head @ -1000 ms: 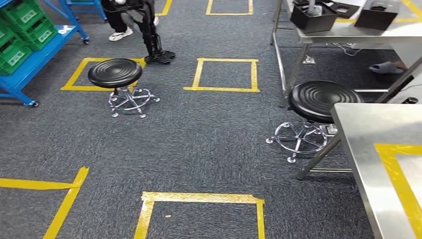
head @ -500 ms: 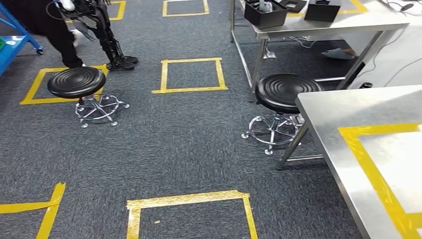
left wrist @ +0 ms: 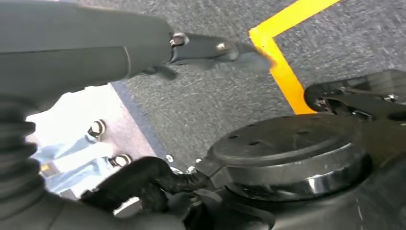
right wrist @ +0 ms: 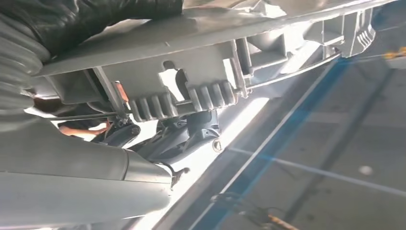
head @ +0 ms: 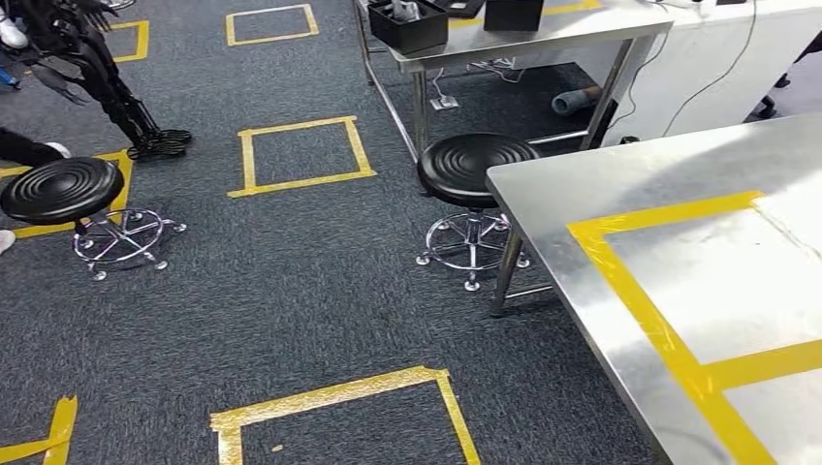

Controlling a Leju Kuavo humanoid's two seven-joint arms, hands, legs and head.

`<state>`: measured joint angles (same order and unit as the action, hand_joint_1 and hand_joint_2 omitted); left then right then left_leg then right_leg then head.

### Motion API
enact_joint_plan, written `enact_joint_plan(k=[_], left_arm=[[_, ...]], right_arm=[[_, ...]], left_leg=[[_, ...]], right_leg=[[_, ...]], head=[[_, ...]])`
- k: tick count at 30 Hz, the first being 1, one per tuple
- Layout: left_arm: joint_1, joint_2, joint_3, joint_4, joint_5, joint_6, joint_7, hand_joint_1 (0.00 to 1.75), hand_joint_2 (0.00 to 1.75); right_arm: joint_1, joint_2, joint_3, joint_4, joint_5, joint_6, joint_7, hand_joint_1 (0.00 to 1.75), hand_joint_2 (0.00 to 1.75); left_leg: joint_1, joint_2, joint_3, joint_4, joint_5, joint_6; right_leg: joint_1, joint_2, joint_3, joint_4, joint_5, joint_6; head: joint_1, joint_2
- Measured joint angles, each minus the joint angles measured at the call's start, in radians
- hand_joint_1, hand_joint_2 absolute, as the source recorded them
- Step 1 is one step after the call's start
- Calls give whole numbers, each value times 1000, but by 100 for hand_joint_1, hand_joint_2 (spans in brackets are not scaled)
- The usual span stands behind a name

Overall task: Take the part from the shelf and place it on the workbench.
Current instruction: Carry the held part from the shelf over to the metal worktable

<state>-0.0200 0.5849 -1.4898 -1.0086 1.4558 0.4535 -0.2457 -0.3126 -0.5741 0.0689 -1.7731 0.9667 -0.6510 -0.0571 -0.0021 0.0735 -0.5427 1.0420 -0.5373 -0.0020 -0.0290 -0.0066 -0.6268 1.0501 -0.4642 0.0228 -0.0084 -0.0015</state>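
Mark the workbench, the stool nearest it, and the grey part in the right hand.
workbench (head: 582,184): head view, bare steel near its far corner.
stool (head: 477,167): head view, middle of its black seat.
grey part (right wrist: 201,72): right wrist view, its ribbed underside.

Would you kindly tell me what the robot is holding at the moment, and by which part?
The right hand grips a grey moulded part, its fingers against the part's ribbed edge. The left hand appears to hold nothing.

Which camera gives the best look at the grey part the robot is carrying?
The right wrist view: the part spans the picture close up, grey plastic with ribs and cut-outs, against the right hand. I cannot pick the part out in the head or left wrist views.
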Motion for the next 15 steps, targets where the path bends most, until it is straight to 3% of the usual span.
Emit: enact_joint_plan(k=[3,4,5,6,7,9,11,13,14,15], left_arm=[[1,-2,-9,0,6,5,-2,0,175],[2,-2,-12,0,7,7,-2,0,175],[3,-3,-15,0,8,7,-3,0,175],[3,-4,-17,0,9,8,-4,0,175],[3,-4,-18,0,10,7,-4,0,175],[1,0,-22,0,12,1,-4,0,175],[-1,8,-27,2,15,-10,-4,0,175],[-7,10,-32,4,18,-18,-6,0,175],[-12,8,-33,4,19,-20,-6,0,175],[-15,6,-35,4,19,-22,-6,0,175]], right_arm=[[15,-4,-18,-6,4,1,1,175,175],[21,-5,-23,-7,6,2,2,175,175],[26,-5,-27,-8,8,3,2,175,175],[32,-5,-30,-9,9,5,2,175,175],[38,-6,-33,-9,10,7,2,175,175],[51,-9,-41,-10,13,12,2,175,175],[63,-10,-47,-9,16,19,2,175,175],[74,-13,-52,-9,17,26,3,175,175],[80,-16,-55,-9,17,28,4,175,175],[84,-20,-57,-9,17,31,6,175,175]], left_leg=[[2,-56,-88,194,-95,4],[0,-61,-120,254,-111,10],[-5,-64,-138,281,-106,18],[-11,-67,-138,266,-81,27],[-20,-76,-120,213,-41,39],[-36,-130,-63,68,34,69],[-45,-172,-28,-13,58,91],[-48,-157,-18,-39,62,97],[-47,-142,-11,-59,71,94],[-45,-127,-2,-83,83,89]], right_leg=[[7,25,-1,0,2,-12],[11,36,-1,0,2,-15],[15,47,-1,0,3,-17],[17,59,-1,0,3,-19],[18,72,-1,0,4,-21],[16,94,-3,-1,7,-22],[6,116,-8,-3,12,-15],[-3,142,-14,-13,22,-1],[-2,140,-19,-16,22,3],[2,121,-28,-9,13,5]], head=[[-3,0],[-3,0],[-3,0],[-3,0],[-3,0],[-2,0],[-4,0],[-7,0],[-7,0],[-5,0]])
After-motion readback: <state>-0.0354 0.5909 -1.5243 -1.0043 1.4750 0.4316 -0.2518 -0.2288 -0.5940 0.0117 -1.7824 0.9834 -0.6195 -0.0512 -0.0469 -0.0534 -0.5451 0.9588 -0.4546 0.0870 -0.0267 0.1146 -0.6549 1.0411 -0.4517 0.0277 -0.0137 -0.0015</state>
